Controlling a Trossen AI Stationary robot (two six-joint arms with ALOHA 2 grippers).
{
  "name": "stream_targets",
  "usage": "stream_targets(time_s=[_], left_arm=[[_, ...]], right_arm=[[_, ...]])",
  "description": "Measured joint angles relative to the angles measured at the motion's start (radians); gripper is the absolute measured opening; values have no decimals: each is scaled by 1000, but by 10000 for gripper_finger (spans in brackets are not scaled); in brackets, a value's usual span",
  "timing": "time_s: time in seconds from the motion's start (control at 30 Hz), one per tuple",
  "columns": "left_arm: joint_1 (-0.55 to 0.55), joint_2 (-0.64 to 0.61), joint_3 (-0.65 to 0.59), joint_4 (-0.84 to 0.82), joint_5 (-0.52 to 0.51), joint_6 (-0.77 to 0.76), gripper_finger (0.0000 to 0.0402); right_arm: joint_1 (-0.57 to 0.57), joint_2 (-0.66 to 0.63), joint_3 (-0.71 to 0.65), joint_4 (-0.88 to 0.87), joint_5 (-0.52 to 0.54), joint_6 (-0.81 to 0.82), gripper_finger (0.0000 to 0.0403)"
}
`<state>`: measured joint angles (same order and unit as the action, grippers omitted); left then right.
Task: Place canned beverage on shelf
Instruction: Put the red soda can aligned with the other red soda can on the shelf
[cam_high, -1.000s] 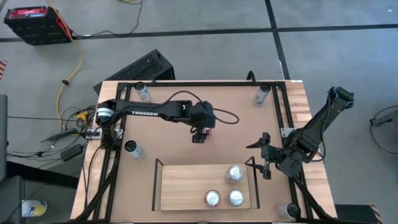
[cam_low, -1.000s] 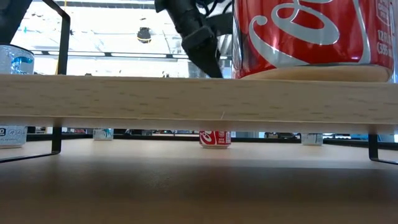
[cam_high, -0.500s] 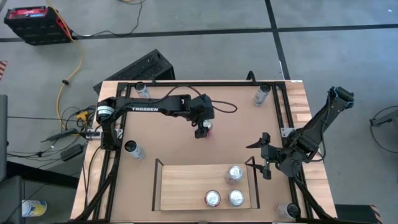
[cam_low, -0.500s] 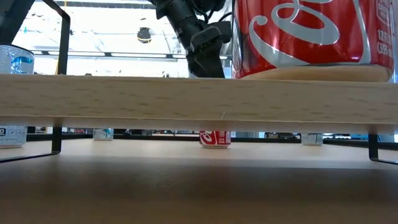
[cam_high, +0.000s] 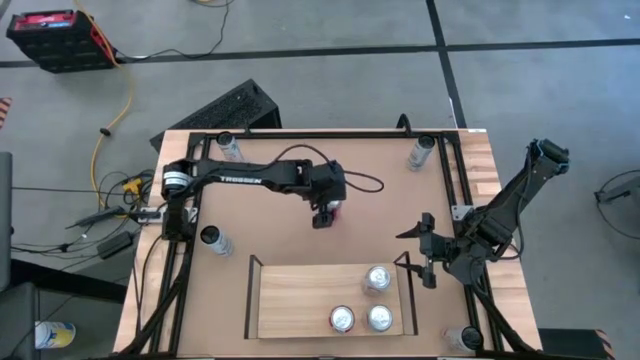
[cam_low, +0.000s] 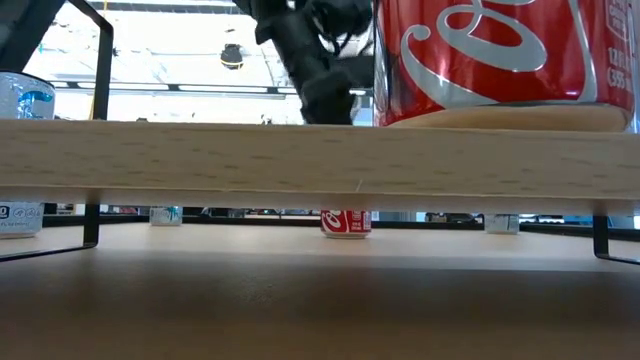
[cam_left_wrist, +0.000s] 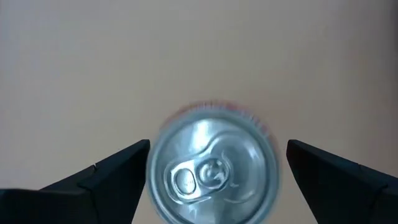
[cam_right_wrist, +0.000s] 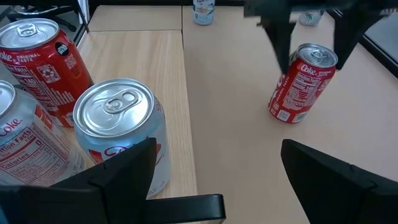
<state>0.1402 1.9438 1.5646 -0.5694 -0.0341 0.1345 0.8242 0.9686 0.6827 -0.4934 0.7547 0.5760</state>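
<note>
A red can (cam_high: 336, 208) stands upright on the brown tabletop at mid-table; it also shows in the left wrist view (cam_left_wrist: 214, 168) and in the right wrist view (cam_right_wrist: 303, 82). My left gripper (cam_left_wrist: 218, 147) hangs over it, open, with one finger on each side of the can's top and clear of it. The pale wood shelf (cam_high: 295, 300) lies at the near edge and carries three upright cans (cam_high: 377, 278) at its right end. My right gripper (cam_right_wrist: 217, 149) is open and empty beside the shelf's right end rail (cam_high: 408, 268).
Silver-white cans stand by the table's side edges, (cam_high: 420, 152), (cam_high: 215, 240), (cam_high: 462, 340). Black frame rails run along the table's edges. Bare tabletop lies between the red can and the shelf; the shelf's left half (cam_high: 290, 310) is bare wood.
My left gripper has shifted a little above the red can, first toward the table's far edge, then back toward the near edge. The can has stayed where it stood.
</note>
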Motion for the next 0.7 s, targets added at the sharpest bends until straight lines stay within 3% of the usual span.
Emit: stream_targets(time_s=[0.3,0.57,0.7], left_arm=[[0,22,0,11,0,19,349],[0,19,1,9,0,2,286],[-12,19,60,-100,4,-42,281]], right_arm=[[0,0,0,-8,-2,0,369],[-2,0,0,-15,-2,1,369],[-2,0,0,-16,-2,2,369]])
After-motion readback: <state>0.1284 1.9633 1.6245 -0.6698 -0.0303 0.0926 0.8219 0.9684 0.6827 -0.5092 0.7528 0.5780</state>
